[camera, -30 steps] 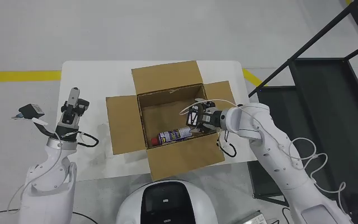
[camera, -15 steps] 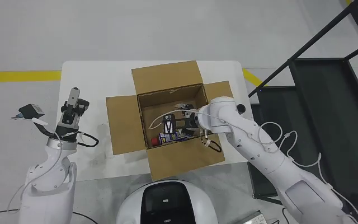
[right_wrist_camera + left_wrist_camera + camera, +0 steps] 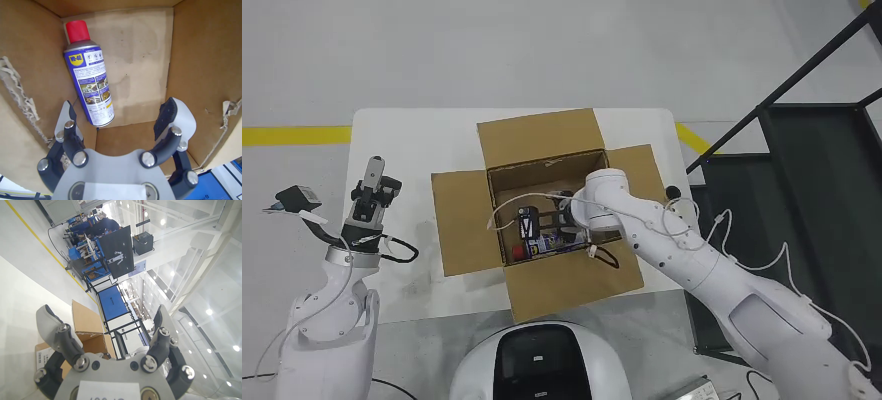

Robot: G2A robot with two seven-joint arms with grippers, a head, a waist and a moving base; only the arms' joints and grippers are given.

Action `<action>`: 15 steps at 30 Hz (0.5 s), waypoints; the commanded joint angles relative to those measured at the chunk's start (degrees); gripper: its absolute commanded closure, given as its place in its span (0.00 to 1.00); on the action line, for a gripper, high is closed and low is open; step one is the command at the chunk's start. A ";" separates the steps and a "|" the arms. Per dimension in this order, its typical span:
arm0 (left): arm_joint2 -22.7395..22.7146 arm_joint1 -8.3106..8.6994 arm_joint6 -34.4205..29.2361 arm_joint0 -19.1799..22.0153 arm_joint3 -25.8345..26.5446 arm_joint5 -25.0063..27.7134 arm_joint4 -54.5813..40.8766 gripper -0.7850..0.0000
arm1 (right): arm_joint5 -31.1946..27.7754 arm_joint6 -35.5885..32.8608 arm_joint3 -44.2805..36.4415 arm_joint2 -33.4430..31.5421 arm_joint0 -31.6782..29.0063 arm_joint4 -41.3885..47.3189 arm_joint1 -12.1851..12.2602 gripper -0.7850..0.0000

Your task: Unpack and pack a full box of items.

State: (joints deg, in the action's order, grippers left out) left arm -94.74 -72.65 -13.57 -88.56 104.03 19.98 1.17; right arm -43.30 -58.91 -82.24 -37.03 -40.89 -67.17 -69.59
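box [image 3: 542, 140] with spray can [image 3: 88, 75] half under right end effector [image 3: 119, 106]

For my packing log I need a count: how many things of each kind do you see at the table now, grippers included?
Blue spray can with a red cap, lying in the box: 1
Brown cardboard box, open, on the white table: 1
Grippers, both open: 2 (left gripper, right gripper)
Small black object, at the table's right edge: 1
Total: 5
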 commanded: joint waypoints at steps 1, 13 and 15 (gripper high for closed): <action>0.00 0.00 0.00 0.00 0.00 0.00 0.00 0.00 | 0.11 0.01 -0.13 -0.08 0.02 -0.11 0.01 0.00; 0.00 0.00 0.00 0.00 0.00 0.00 0.00 0.00 | 0.11 0.01 -0.13 -0.08 0.02 -0.11 0.01 0.00; 0.00 0.00 0.00 0.00 0.00 0.00 0.00 0.00 | -0.39 0.97 0.05 0.48 -0.45 -0.28 -0.07 0.00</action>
State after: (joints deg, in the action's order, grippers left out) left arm -94.74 -72.65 -13.57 -88.56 104.03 19.98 1.17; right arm -43.30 -58.67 -82.33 -36.96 -41.03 -67.27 -69.59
